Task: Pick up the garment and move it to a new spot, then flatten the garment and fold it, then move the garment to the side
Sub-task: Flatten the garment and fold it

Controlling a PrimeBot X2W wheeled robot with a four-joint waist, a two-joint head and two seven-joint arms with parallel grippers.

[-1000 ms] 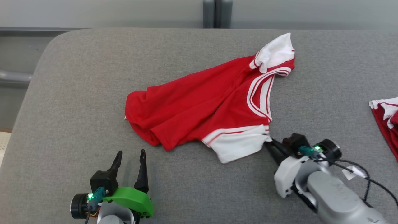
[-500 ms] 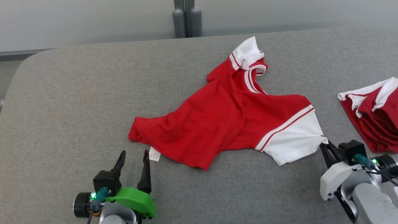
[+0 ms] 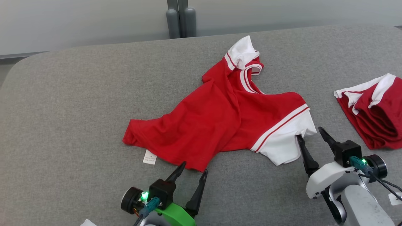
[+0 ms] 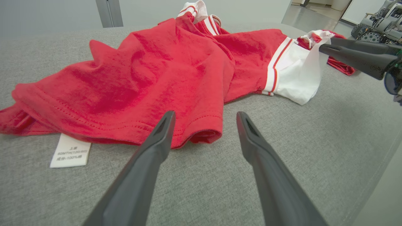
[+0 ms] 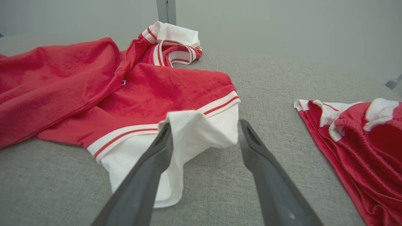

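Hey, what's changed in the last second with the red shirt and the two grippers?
The right gripper, which had clamped the white sleeve of the red shirt and dragged it out to the robot's right, has opened and let go. The left gripper, open throughout, has moved up to the shirt's near hem. The other red garment on the gray table lies as before.
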